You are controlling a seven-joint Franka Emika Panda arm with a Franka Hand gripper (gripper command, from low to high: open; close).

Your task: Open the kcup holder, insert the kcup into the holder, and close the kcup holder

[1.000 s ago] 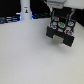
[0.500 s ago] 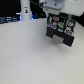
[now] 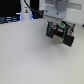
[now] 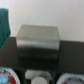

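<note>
The pincer (image 3: 59,31) has barely shifted, no kcup between its fingers.

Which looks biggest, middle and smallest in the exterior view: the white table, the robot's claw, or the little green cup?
1. white table, by far the largest.
2. claw.
3. green kcup, just a tiny blurry spot at the claw.

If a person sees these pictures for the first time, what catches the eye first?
In the exterior view, the gripper hangs over the pale table, toward that view's upper right, with something green below it. The wrist view is filled by a plain grey box, blurred, with a teal object beside it.
</note>
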